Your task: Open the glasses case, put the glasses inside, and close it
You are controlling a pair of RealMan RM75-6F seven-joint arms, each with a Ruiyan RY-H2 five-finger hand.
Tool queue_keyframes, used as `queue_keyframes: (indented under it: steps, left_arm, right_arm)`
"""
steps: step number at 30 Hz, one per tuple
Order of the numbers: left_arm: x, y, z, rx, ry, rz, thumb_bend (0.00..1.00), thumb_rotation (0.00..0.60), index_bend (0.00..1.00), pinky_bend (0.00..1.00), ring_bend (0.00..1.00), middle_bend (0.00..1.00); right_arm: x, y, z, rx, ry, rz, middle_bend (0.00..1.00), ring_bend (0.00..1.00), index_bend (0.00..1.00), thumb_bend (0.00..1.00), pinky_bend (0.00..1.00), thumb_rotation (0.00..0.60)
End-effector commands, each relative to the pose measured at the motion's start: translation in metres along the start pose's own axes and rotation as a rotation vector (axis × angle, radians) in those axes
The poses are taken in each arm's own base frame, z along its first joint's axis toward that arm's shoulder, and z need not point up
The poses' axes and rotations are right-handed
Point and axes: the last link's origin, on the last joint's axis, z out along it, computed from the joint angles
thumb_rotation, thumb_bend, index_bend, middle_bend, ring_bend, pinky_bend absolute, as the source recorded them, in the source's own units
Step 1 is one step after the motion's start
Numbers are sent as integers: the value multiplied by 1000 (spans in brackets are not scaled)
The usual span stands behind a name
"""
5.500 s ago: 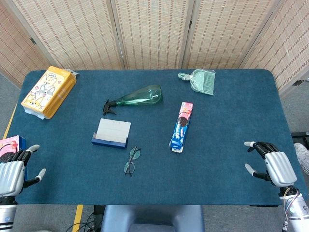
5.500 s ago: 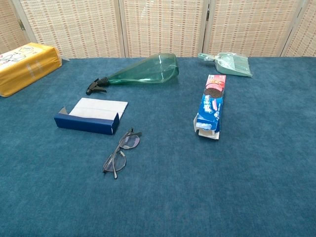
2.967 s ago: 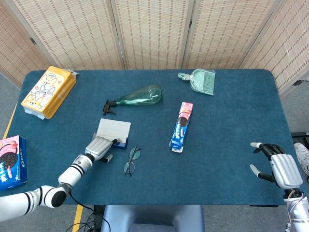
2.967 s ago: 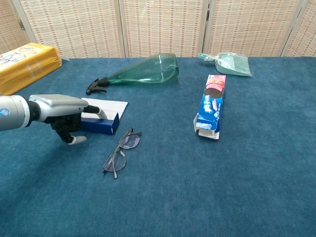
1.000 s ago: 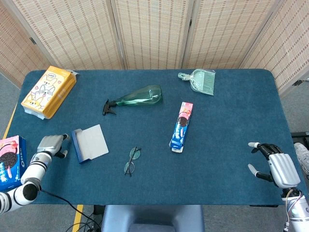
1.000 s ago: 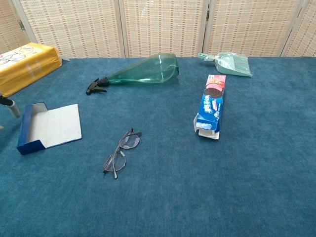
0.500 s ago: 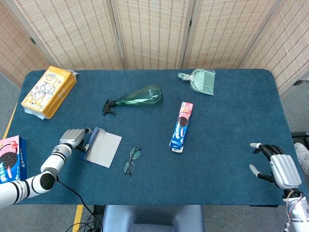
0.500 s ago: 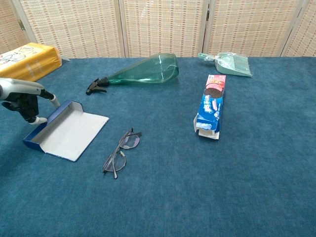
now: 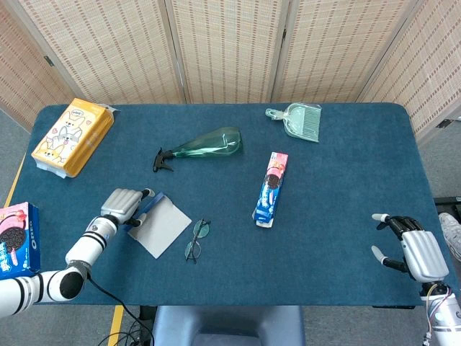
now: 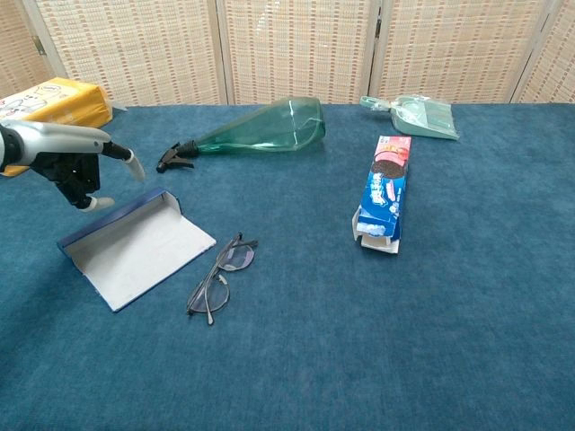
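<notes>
The glasses case [image 9: 163,225] lies open and flat on the blue table, white inside up, with its blue wall [image 10: 115,217] on the left side. My left hand [image 9: 124,203] hovers at that blue wall with its fingers apart and grips nothing; in the chest view the left hand [image 10: 74,162] sits just behind the case [image 10: 144,250]. Thin-framed glasses [image 9: 194,240] lie folded up on the cloth just right of the case, also seen as the glasses [image 10: 218,277] in the chest view. My right hand [image 9: 412,252] rests open at the front right corner.
A green spray bottle [image 9: 205,144] lies behind the case. An Oreo box [image 9: 271,189] lies to the right, a green dustpan [image 9: 299,119] at the back. A yellow box [image 9: 72,137] sits back left, and a pink Oreo box [image 9: 14,238] at the left edge.
The case was dragged left, then pushed back right and turned; it now lies closer to the glasses. My left hand followed it rightward. The right hand stayed put.
</notes>
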Motion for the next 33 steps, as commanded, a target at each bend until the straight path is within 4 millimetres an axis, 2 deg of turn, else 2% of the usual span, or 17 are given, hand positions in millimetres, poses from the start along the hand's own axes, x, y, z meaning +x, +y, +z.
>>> queue_keyframes:
  steps: [1, 6, 15, 27, 33]
  left_arm:
    - [-6, -7, -22, -16, -3, 48, 488, 600, 222, 1000, 980, 984]
    - [-16, -12, -43, -29, -31, 84, 488, 600, 227, 1000, 981, 984]
    - [-34, -18, -61, -41, -91, 159, 488, 600, 237, 1000, 981, 984]
    - [-56, -17, -51, -46, -152, 226, 488, 600, 238, 1000, 981, 984]
    - [-54, -21, -41, -14, -155, 284, 488, 600, 245, 1000, 981, 984]
  right_arm:
    - [-1, -1, 1, 4, -3, 0, 410, 308, 252, 287, 236, 600]
    - [-2, -1, 3, 5, -7, 0, 410, 308, 252, 286, 236, 600]
    - [-1, -3, 5, 15, -3, 0, 410, 309, 252, 286, 236, 600]
    - [0, -3, 4, 13, -1, -1, 410, 309, 252, 286, 236, 600]
    - [0, -4, 4, 15, 1, -1, 412, 309, 252, 286, 236, 600]
